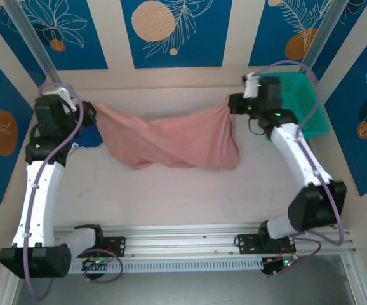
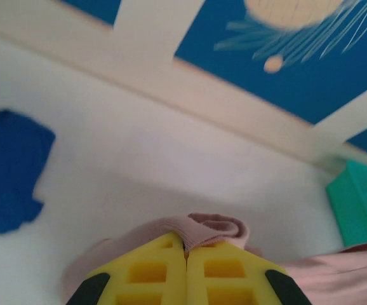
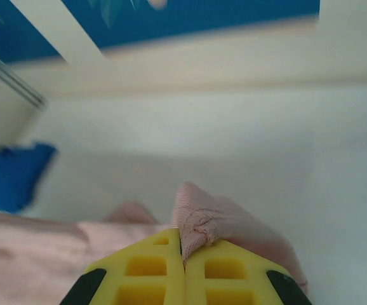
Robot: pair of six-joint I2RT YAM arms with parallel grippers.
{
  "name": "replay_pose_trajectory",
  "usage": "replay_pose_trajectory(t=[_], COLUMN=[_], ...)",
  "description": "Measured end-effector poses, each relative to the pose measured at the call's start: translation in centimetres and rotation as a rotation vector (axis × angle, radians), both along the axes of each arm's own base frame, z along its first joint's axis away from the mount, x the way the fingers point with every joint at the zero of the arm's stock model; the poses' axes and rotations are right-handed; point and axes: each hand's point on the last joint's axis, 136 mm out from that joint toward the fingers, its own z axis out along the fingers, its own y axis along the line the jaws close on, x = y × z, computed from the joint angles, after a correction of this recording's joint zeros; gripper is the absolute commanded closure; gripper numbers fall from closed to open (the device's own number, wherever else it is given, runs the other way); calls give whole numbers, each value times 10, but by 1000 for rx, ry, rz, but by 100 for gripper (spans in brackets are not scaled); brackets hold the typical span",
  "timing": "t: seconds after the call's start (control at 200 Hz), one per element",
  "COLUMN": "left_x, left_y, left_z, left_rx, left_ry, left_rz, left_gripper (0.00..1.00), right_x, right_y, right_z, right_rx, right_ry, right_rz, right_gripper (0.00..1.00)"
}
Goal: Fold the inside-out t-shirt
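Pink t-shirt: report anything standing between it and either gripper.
Nothing does: both the left fingers and right fingers are shut on edges of the pink t-shirt. The blue garment lies beside its left end, not between.

The t-shirt spans the gap between the grippers, one end pinched in the left gripper and the other in the right gripper. Its middle hangs in the air between them. A second garment lies on the table just beside the left gripper. The basket stands just right of the right gripper.
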Motion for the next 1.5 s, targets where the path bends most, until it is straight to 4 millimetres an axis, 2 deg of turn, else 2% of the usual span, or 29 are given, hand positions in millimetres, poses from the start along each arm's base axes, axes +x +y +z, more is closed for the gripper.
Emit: replay_pose_trajectory(t=[0.04, 0.095, 0.14, 0.175, 0.21, 0.24, 0.255, 0.27, 0.285, 0.29, 0.295, 0.325, 0.355, 0.41, 0.465, 0.505, 0.54, 0.605, 0.69, 0.85, 1.01, 1.265, 1.5], left_x=[-5, -14, -25, -33, -38, -45, -47, -48, -50, -50, -50, -51, -52, -54, -55, -59, -62, -65, -65, -66, -66, -66, -66], left_y=[6, 13, 15, 15, 14, 11, 10, 9, 8, 7, 7, 5, 3, -2, -7, -10, -11, -14, -17, -18, -20, -21, -22], left_z=[18, 32, 36, 33, 23, 6, 2, -7, -17, -19, -19, -44, -63, -106, -141, -163, -172, -177, -173, -171, -170, -169, -168], left_rx=[3, 10, 21, 27, 28, 25, 25, 24, 24, 24, 24, 19, 15, -10, -35, -53, -63, -71, -70, -69, -72, -76, -79], left_ry=[-44, -85, -106, -115, -105, -75, -72, -56, -40, -36, -36, 14, 54, 163, 262, 328, 358, 375, 357, 351, 348, 342, 338], left_rz=[18, 37, 45, 44, 35, 22, 18, 11, 2, 1, 1, -16, -28, -58, -80, -94, -102, -116, -132, -146, -152, -161, -166], left_gripper=[100, 100, 100, 100, 100, 100, 100, 100, 100, 100, 100, 100, 100, 100, 100, 100, 100, 100, 100, 100, 100, 100, 100], right_x=[-11, -31, -47, -59, -70, -78, -79, -82, -83, -85, -85, -89, -92, -103, -119, -129, -136, -140, -139, -129, -115, -108, -101], right_y=[-5, -10, -14, -16, -18, -18, -18, -18, -18, -18, -18, -18, -18, -20, -22, -22, -22, -15, -2, 12, 8, 3, 0], right_z=[21, 38, 39, 31, 14, -6, -8, -25, -32, -41, -41, -73, -97, -158, -203, -223, -233, -235, -228, -219, -244, -286, -300], right_rx=[33, 65, 85, 94, 103, 112, 112, 119, 119, 118, 118, 118, 114, 80, 24, -34, -94, -190, -304, -464, -594, -728, -753], right_ry=[-46, -89, -99, -86, -51, -2, 1, 43, 57, 78, 78, 159, 220, 391, 530, 591, 619, 599, 532, 455, 517, 623, 661], right_rz=[2, 7, 3, -2, -10, -18, -19, -25, -26, -27, -27, -41, -51, -86, -117, -128, -133, -117, -75, -46, -70, -60, -58], right_gripper=[97, 95, 94, 93, 91, 89, 88, 87, 87, 86, 86, 83, 79, 72, 67, 64, 60, 53, 47, 44, 46, 50, 52])
